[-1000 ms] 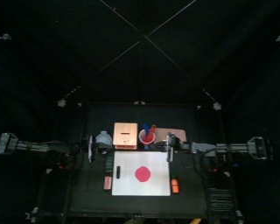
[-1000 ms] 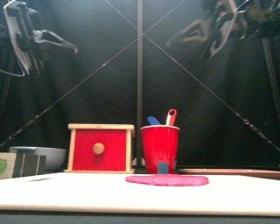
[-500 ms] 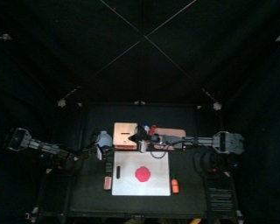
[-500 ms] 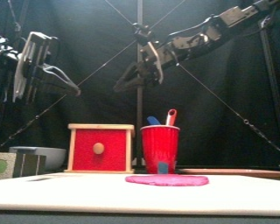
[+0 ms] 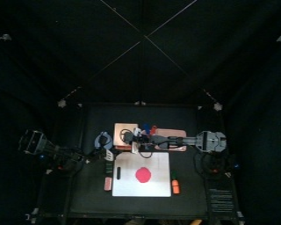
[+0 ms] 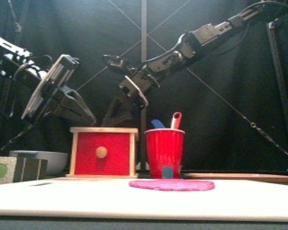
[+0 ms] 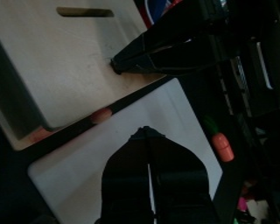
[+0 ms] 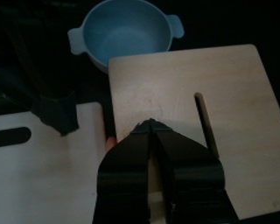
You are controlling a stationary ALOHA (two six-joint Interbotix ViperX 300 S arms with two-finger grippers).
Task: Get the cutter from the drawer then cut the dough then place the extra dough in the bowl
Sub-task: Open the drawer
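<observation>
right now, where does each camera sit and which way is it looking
Top view: high overhead, looking down at the black table; both arms.
Front view: at the table's front edge, level at the pale wooden box with a red drawer front; both arms above.
Left wrist view: on the left arm, facing the white cutting board; own shut jaws.
Right wrist view: on the right arm, facing the box's top and round blue-grey bowl; own shut jaws.
Both wrist views share the box's top.

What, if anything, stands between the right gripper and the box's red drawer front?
Nothing visible does. The right gripper hangs above the wooden box, whose red drawer front faces the table's front. The red cup stands beside the box, not before it; the dough lies flat.
</observation>
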